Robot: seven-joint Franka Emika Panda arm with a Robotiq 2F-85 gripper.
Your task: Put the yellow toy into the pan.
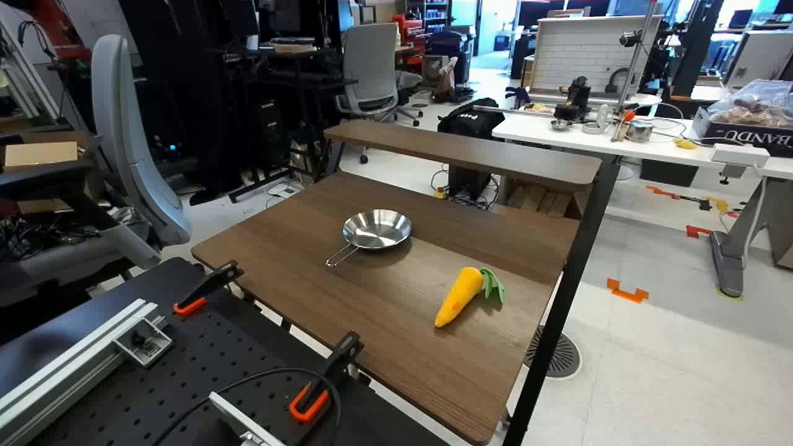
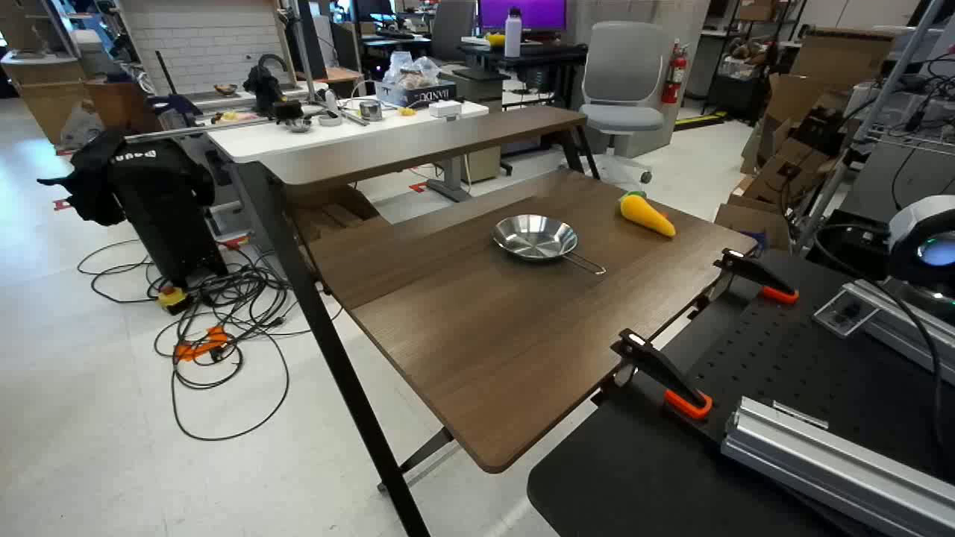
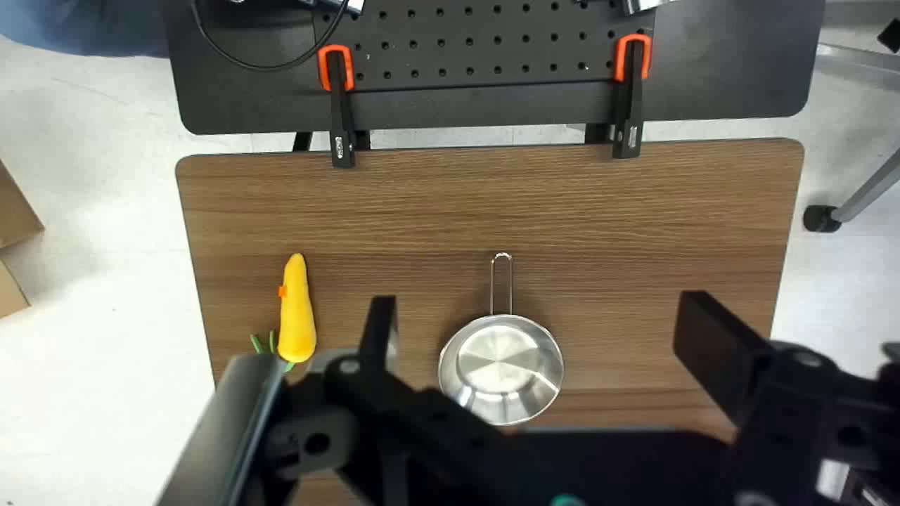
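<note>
Only the wrist view showed my claw (image 3: 541,329), spread wide, partly hiding the yellow toy (image 3: 297,316) near the tabletop's (image 3: 492,204) edge, with free room toward the pan (image 3: 500,365).

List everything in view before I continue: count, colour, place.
Yellow toy: 1, yellow and green, on table
Pan: 1, silver, on table
Table: 1, brown, beside bench
Bench: 1, black, beside table
Pegboard: 1, black, on bench
Clamps: 2, black/orange, at bench edge
Shelf: 1, brown, raised along table's far side
Desk: 1, white, beyond shelf
Chairs: at least 2, grey, around room
Further back: too cluttered to count
Hand: 1, black, open over table, wrist view
</note>
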